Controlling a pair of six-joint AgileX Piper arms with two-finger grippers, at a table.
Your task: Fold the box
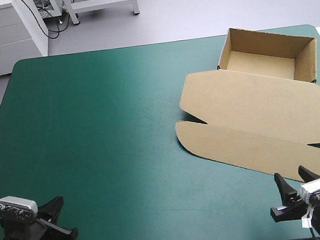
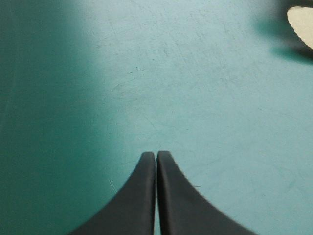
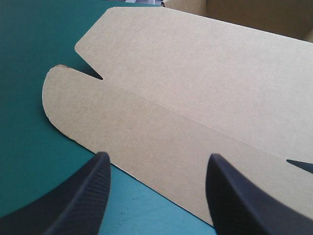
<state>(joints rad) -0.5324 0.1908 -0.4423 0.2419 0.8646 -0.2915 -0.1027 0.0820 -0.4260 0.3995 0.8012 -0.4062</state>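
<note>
The brown box (image 1: 261, 110) sat on the right side of the table (image 1: 104, 131), toward the far edge. A good part of the job looked done. At the far end the walls were up, and they made an open tray (image 1: 267, 58). The lid (image 1: 254, 97) was not folded yet. It stuck out above the teal-green cover (image 1: 89, 93), reaching from the tray toward the robot. The long flap (image 1: 253, 148) at the lid's near end stuck out too, with a crease line between it and the lid. I think what was left was to bend that flap up and fold the lid along its crease.

The left gripper (image 1: 60, 219) was low by the near left corner of the table, well apart from the box. Its two black fingers (image 2: 137, 196) were pressed together into one point, and they held nothing. Only bare cover lay under and ahead of it.

The right gripper (image 1: 293, 178) was by the near right corner, just beside the near edge of the flap and pointing at it. Its fingers (image 3: 83, 196) stood wide apart, one on each side, with the flap's edge running between them. It held nothing. I could not tell if the fingers touched the board or hung just over it. It looked ready to take hold of the flap.
</note>
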